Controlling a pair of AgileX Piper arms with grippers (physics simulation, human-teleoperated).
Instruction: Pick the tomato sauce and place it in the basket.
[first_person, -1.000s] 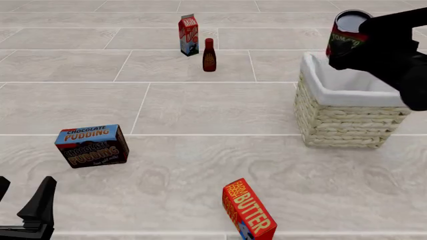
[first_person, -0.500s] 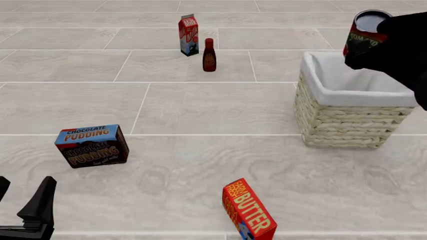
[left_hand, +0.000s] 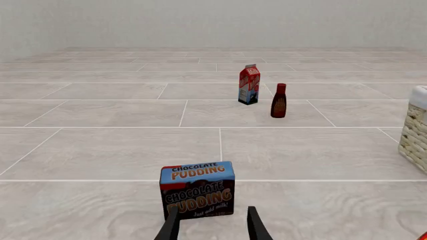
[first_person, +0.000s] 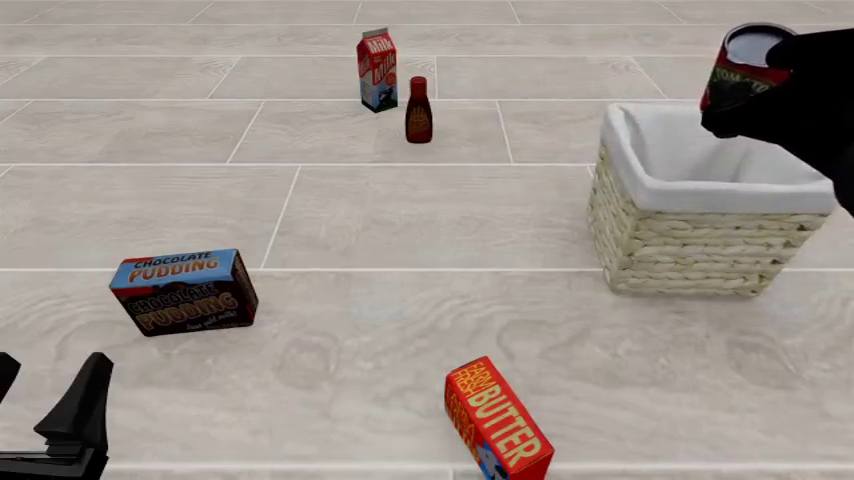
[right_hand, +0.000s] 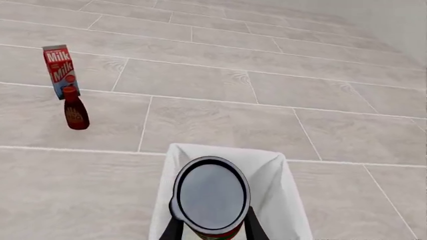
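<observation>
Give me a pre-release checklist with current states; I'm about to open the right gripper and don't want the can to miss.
1. Right gripper shut on the tomato sauce: ok.
2. Can above the basket opening: ok in the right wrist view, where white lining surrounds it.
3. Can upright: not ok, slightly tilted in the front view.
4. Basket interior free of objects: cannot tell, partly hidden.
5. Left gripper away from the basket: ok.
</observation>
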